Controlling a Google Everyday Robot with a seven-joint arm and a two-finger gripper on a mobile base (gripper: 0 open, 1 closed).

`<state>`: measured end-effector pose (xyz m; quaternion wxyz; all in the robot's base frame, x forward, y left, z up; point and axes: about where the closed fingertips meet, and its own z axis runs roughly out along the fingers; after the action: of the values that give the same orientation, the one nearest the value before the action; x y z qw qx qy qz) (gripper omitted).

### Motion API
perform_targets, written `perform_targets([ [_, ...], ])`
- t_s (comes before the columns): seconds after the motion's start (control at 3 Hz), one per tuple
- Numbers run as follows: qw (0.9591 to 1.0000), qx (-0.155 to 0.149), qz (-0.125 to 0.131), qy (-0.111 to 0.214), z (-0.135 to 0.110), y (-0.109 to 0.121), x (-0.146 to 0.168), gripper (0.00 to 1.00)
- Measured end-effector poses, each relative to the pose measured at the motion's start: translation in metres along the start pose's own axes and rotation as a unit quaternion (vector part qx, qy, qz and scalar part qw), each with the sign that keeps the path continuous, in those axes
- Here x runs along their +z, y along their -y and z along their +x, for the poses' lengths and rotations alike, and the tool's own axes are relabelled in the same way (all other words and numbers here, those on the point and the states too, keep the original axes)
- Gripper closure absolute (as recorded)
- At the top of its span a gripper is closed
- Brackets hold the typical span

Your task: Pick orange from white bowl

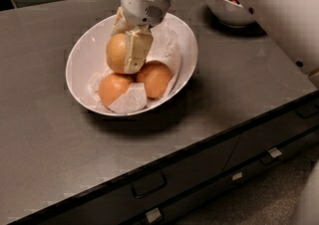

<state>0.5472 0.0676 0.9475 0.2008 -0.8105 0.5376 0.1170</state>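
The orange (116, 53) is the largest, dull yellowish-tan fruit. It sits in the wide white bowl (82, 64) on the grey counter, above two smaller, brighter reddish-orange fruits (154, 78) (113, 87) and crumpled white paper. My gripper (130, 56) comes down from the top of the view into the bowl. Its cream finger (136, 51) lies across the orange's right side, and the other finger is hidden behind the fruit. The gripper is shut on the orange.
A smaller white bowl (225, 11) with red strawberries stands at the back right, partly behind my white arm (279, 15). The counter's front edge (164, 162) runs diagonally, with drawers and handles below. A dark tiled wall is at the back left.
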Motion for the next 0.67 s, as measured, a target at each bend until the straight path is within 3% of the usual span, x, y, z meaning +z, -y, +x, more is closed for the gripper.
perform_targets([
  [0.33,0.9995,-0.011,0.029,0.006,-0.008,-0.002,-0.013,1.0],
  [0.67,0.9961,-0.04,0.077,0.013,-0.026,-0.01,-0.039,1.0],
])
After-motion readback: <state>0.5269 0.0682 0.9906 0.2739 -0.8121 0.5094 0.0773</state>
